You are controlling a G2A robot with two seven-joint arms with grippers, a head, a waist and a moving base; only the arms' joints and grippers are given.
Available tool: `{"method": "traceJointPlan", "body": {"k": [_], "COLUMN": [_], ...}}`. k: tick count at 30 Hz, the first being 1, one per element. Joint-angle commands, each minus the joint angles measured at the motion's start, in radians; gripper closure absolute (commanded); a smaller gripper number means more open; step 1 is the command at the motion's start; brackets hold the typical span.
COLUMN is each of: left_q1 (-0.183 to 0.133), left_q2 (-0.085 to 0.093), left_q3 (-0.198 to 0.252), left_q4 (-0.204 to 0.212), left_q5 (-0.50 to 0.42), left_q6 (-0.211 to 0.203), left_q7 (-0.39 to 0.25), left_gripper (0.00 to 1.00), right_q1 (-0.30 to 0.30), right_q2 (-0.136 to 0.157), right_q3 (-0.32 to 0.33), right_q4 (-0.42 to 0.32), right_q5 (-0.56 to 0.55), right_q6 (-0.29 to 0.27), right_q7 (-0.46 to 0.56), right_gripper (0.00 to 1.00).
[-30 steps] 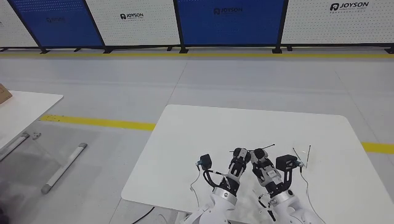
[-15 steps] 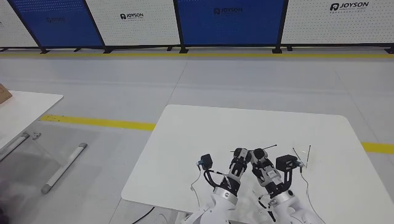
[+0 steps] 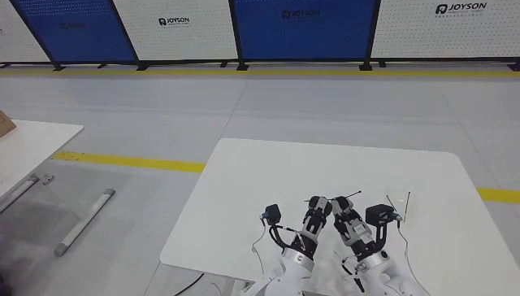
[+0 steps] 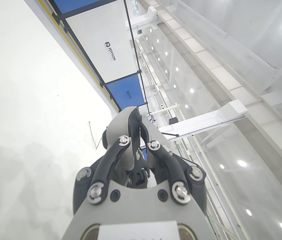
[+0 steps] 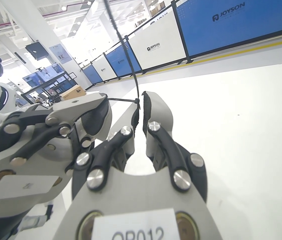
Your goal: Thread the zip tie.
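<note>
While both arms sit close together above the near edge of the white table (image 3: 268, 174), about midway along it, they share one thin black zip tie (image 5: 120, 38), held up in the air and not resting on the surface. The right gripper (image 5: 141, 111) has its padded fingers still slightly apart, closing on the strap. From there, the strap rises in a long gentle curve to a small square head at its free end. Just above these fingers, a second stretch of black strap runs sideways into the left gripper (image 4: 136, 121), whose fingers are squeezed shut on it. Whether that crossing is a bend, a started loop, or two straps meeting is too small to tell. Holding the tie at two nearby points seems meant to keep the limp plastic stiff and steady so that one end can be aimed at the head's slot. The threading itself appears unfinished, since the head stands well apart from both grippers. A few spare ties (image 3: 398, 202) lie flat on the table, between the grippers and the right edge.
</note>
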Motion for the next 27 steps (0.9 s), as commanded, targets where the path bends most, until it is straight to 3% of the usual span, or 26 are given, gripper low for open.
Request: {"method": "traceJointPlan", "body": {"k": [1, 4, 5, 11, 21, 27], "left_q1": [0.000, 0.000, 0.000, 0.002, 0.014, 0.018], "left_q2": [0.000, -0.001, -0.001, -0.002, 0.000, 0.001], "left_q3": [0.000, 0.001, 0.001, 0.001, 0.001, 0.004], "left_q4": [0.001, 0.002, 0.002, 0.002, -0.012, -0.023], "left_q5": [0.001, 0.001, 0.001, 0.000, 0.002, 0.006], "left_q6": [0.000, -0.001, -0.001, -0.008, -0.064, -0.077], "left_q7": [0.001, 0.001, 0.002, 0.002, -0.018, -0.024], "left_gripper": [1.00, 1.00, 1.00, 1.00, 1.00, 1.00], "right_q1": [-0.001, -0.002, -0.002, -0.003, 0.002, 0.006], "right_q2": [0.000, 0.000, 0.000, -0.001, -0.004, -0.005], "right_q3": [0.000, 0.002, 0.002, 0.003, -0.006, -0.010], "right_q4": [0.000, -0.001, -0.001, -0.002, 0.003, 0.009], "right_q5": [-0.002, -0.004, -0.004, -0.004, -0.015, -0.020], "right_q6": [-0.001, -0.003, -0.002, -0.003, 0.009, 0.014], "right_q7": [-0.001, -0.002, -0.001, 0.002, 0.014, 0.020], "right_gripper": [0.90, 0.94, 1.00, 1.00, 1.00, 1.00]}}
